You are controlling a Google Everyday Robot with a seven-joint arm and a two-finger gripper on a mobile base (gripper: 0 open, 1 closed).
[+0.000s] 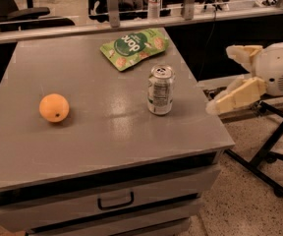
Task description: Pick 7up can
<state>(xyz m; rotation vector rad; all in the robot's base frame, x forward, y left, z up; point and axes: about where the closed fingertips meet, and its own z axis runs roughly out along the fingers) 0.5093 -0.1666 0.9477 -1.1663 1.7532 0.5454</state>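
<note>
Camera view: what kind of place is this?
Probably an office or lab: an office chair at the back, a grey drawer cabinet holding the 7up can, and the open gripper right of it.

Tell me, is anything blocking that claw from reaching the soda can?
Nothing visible does. The gripper hangs open off the table's right edge, and only bare tabletop lies between it and the 7up can. The green pouch sits behind the can, the orange far left.
</note>
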